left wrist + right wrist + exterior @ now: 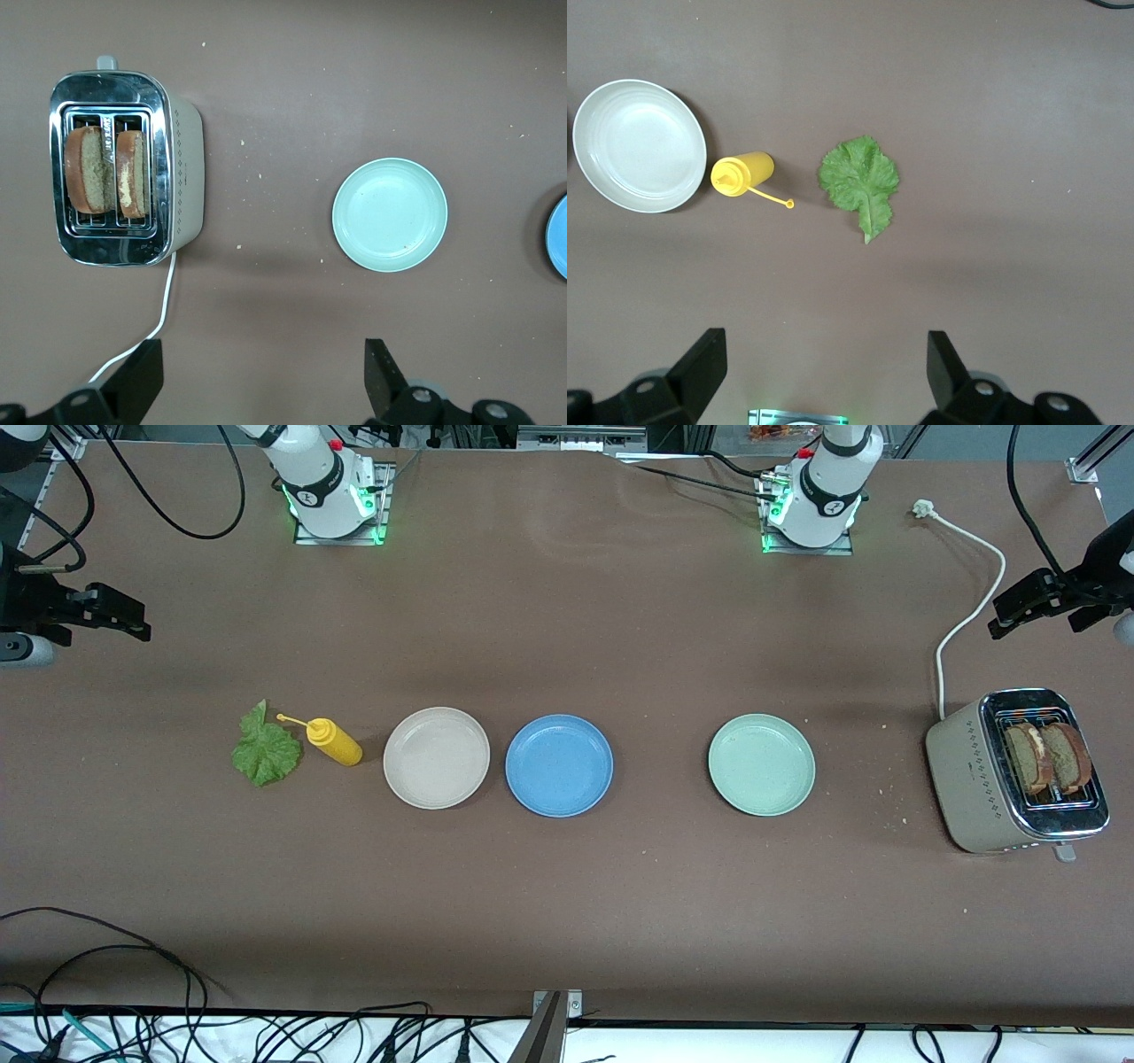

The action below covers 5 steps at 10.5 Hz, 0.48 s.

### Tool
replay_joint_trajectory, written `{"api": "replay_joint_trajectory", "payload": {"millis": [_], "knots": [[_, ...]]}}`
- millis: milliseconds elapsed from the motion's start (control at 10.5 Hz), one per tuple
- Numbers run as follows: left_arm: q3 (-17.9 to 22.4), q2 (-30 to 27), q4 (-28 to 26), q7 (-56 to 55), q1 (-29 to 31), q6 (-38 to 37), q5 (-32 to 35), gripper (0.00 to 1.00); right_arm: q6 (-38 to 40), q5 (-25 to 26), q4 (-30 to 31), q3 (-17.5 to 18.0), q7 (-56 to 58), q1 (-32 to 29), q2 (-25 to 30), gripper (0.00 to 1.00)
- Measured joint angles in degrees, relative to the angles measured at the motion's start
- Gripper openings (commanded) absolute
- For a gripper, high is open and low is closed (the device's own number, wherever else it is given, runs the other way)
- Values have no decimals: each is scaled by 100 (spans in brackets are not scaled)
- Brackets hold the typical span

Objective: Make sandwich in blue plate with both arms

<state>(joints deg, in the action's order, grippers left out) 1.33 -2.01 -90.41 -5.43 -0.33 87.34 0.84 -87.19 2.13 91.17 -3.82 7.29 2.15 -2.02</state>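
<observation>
Sitting near the middle of the brown tabletop (567, 921), the blue plate (559, 765) is lying bare and well apart from both sets of fingers. It is resting just beside the beige plate (436, 757), which is lying toward the right arm's end, while the pale green plate (761, 764) is sitting apart from it toward the left arm's end.

The two bread slices (1051, 758) are standing upright in the slots of the toaster (974, 779) at the left arm's end of the tabletop, with its white cord (966, 615) trailing off toward the arm bases. The left gripper (1019, 607) is hovering over the tabletop close to that cord, and its fingers (385, 376) are standing spread wide, holding nothing, with the toaster and green plate showing below them in the left wrist view.

The lettuce leaf (265, 750) is lying flat at the right arm's end, just beside the yellow squeeze bottle (332, 741), which is standing upright between the leaf and the beige plate. The right gripper (120, 615) is hovering at that end of the tabletop, its fingers (943, 363) also spread wide and empty.

Black cables (106, 965) are looping along the tabletop's edge nearest the front camera.
</observation>
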Motion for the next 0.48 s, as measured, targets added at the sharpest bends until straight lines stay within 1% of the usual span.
{"api": "replay_joint_trajectory", "payload": {"millis": [477], "knots": [[1, 105, 0, 7, 46, -2, 0, 100, 1, 0, 0, -1, 0, 0, 0, 100]]}}
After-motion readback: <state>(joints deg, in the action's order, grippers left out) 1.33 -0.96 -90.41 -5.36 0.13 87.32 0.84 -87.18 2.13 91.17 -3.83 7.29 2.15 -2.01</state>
